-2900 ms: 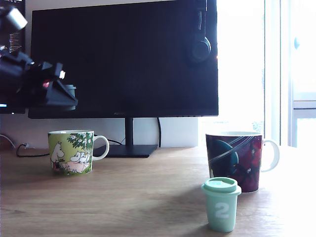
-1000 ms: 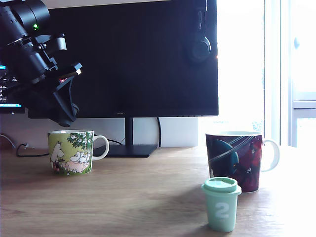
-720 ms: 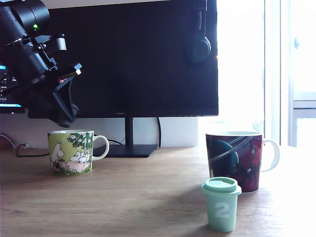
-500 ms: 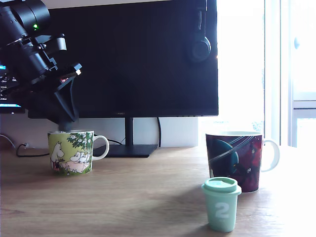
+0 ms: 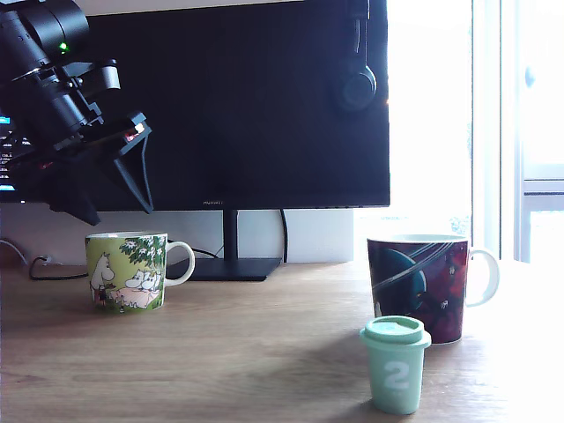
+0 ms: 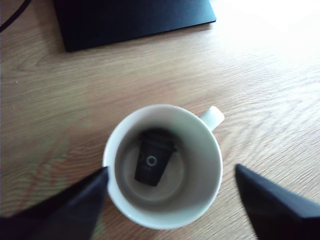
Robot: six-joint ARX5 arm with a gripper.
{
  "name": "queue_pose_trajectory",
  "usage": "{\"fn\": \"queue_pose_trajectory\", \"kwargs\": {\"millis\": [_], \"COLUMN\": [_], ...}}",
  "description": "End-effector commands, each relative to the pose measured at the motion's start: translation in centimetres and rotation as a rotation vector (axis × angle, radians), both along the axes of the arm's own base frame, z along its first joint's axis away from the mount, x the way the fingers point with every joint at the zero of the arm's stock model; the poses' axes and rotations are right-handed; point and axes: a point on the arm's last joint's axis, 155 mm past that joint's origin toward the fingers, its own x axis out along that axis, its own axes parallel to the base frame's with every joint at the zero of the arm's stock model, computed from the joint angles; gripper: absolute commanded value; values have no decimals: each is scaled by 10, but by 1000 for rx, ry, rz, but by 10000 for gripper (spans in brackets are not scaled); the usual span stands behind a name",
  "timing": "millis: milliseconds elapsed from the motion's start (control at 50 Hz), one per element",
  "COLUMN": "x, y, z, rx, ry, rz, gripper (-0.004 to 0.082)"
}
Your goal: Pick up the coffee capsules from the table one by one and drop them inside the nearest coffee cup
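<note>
So far, one dark grey capsule [image 6: 152, 163] is seen lying inside the cartoon-printed mug [image 5: 129, 270]. Above it, the gripper [image 5: 113, 196] is held wide open and empty. A mint green capsule [image 5: 394, 364] is left on the table [image 5: 220, 352], just beside the dark mug [image 5: 423, 284]. No third capsule is visible.

- A home-office or office desk setting.
- A large dark monitor [image 5: 220, 101] on a stand fills the background, with headphones [image 5: 357, 84] hung on it.
- The wooden worktop [image 5: 247, 352] carries illustrated mugs [image 5: 128, 270].
- A bright window [image 5: 493, 123] is at the exterior view's right.
</note>
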Motion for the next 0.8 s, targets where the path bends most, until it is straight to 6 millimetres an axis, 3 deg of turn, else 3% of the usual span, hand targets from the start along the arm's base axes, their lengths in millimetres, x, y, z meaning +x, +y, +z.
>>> {"fn": "queue_pose_trajectory", "kwargs": {"millis": [0, 60, 120, 260, 300, 600, 780], "x": [2, 2, 2, -3, -5, -17, -41], "y": [-2, -2, -4, -24, -29, -57, -76], "z": [0, 0, 2, 12, 14, 33, 53], "rx": [1, 7, -3, -68, -84, -128, -163], "ry": [-4, -7, -11, -41, -42, -157, -274], "rz": [-8, -17, -25, -127, -149, -279, -354], "gripper": [731, 645, 493, -37, -8, -23, -23]}}
